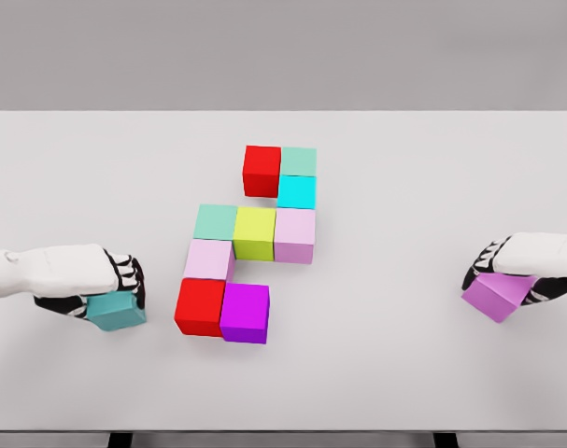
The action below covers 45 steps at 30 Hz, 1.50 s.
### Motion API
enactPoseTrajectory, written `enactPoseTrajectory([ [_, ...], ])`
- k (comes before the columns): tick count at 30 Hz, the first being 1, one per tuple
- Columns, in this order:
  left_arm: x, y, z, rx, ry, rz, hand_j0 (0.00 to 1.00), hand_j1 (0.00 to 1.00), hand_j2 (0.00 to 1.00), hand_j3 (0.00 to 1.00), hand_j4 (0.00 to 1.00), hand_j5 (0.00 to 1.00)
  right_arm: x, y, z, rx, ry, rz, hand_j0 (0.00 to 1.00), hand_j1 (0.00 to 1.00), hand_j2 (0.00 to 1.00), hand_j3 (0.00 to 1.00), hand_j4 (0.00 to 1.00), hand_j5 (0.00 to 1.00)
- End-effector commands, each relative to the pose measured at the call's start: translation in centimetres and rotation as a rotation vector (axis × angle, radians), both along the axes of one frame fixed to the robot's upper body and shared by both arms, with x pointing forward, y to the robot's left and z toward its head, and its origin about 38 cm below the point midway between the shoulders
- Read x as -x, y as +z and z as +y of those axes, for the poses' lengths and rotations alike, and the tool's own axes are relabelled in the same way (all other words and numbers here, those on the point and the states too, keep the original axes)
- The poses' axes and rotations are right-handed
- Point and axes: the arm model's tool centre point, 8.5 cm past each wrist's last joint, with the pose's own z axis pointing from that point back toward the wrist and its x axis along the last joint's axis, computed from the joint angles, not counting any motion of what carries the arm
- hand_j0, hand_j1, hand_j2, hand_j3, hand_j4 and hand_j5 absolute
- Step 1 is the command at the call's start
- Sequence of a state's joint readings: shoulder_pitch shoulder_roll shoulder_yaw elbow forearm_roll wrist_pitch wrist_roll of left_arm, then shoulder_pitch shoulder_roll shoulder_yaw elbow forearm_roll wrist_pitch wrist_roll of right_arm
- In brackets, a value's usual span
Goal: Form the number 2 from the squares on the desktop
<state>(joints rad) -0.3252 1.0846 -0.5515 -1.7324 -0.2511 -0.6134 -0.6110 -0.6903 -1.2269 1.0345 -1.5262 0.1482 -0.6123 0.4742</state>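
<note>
Risk lay at 9 o'clock: left robot hand (104,285) clamped on the teal cube (116,311), right robot hand (521,271) on the violet cube (497,296); a clumsy placement could knock the magenta cube (245,314).

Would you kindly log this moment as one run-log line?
left hand: shut on teal cube | right hand: shut on purple cube | figure: incomplete

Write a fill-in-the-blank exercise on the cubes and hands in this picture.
1. The left hand is shut on a ____ cube.
2. The right hand holds a ____ cube.
3. Between the mint cube and the pale pink cube sits a ____ cube.
4. In the nearest row, the magenta cube touches a ____ cube.

Missing words: teal; purple; yellow-green; red
</note>
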Motion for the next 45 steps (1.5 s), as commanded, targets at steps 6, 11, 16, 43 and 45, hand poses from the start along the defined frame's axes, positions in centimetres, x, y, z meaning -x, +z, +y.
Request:
enactPoseTrajectory([
  [6, -0.5, 1.6, 0.1, 0.071, 0.024, -0.01, 0.45, 0.45, 0.45, 0.45, 0.45, 0.45, -0.6, 0.6, 0.8, -0.019, 0.011, -0.023, 0.61, 0.61, 0.61, 0.61, 0.61, 0.61],
  [11, -0.8, 2.2, 0.0, 0.096, 0.027, -0.015, 0.45, 0.45, 0.45, 0.45, 0.45, 0.45, -1.3, 1.8, 1.4, -0.029, 0.025, -0.058, 0.61, 0.61, 0.61, 0.61, 0.61, 0.61],
  [16, -1.6, 3.7, -0.2, 0.142, 0.031, -0.037, 0.45, 0.45, 0.45, 0.45, 0.45, 0.45, -1.2, 2.7, 2.5, -0.038, 0.063, -0.078, 0.61, 0.61, 0.61, 0.61, 0.61, 0.61],
  [43, -9.8, 3.2, 0.1, 0.198, 0.418, -0.051, 0.43, 0.43, 0.43, 0.43, 0.43, 0.43, -2.0, 3.1, 10.5, -0.116, 0.258, -0.091, 0.62, 0.62, 0.62, 0.62, 0.62, 0.62],
  [45, -10.4, 3.0, -0.2, 0.191, 0.438, -0.058, 0.43, 0.43, 0.43, 0.43, 0.43, 0.43, -2.0, 3.0, 11.0, -0.118, 0.27, -0.086, 0.62, 0.62, 0.62, 0.62, 0.62, 0.62],
])
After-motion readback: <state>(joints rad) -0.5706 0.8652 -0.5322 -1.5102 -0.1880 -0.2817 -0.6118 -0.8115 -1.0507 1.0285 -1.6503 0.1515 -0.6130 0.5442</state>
